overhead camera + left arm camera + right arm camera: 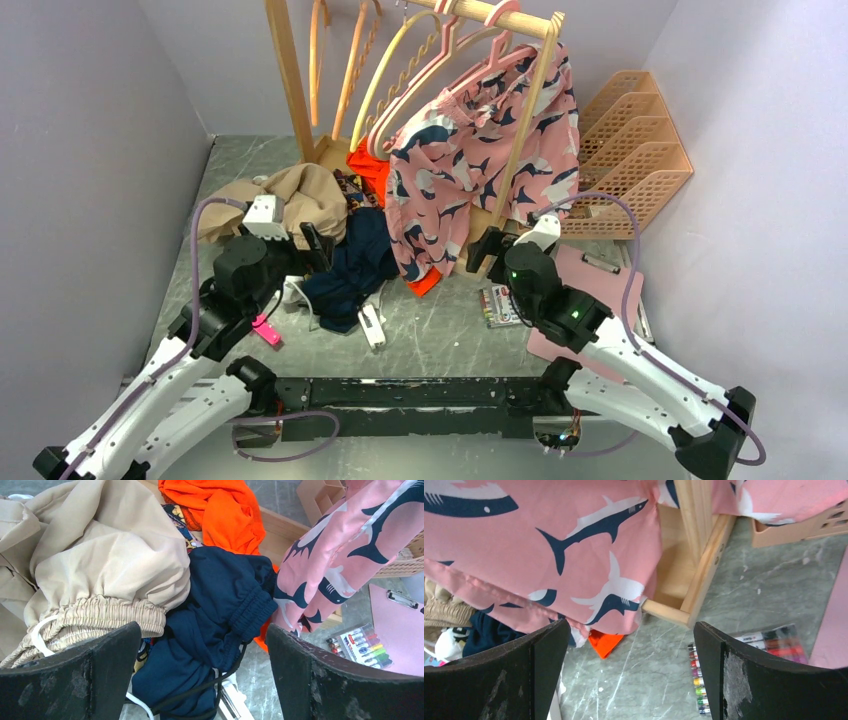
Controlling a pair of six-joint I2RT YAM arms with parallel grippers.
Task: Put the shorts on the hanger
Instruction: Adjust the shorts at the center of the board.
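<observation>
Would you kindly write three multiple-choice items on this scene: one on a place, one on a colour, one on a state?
1. The navy shorts lie: A) in the pile between the tan garment and the pink shark-print shorts; B) over the rail; C) in the file rack.
2. The cloth bunched beyond the navy shorts is: A) green; B) orange; C) white.
3. The left gripper is: A) shut on the shorts; B) shut, empty; C) open, empty.
Key: 1 A, the top view shows them heaped there; 2 B, it is bright orange in the left wrist view; 3 C, its jaws stand wide apart, gripping nothing.
</observation>
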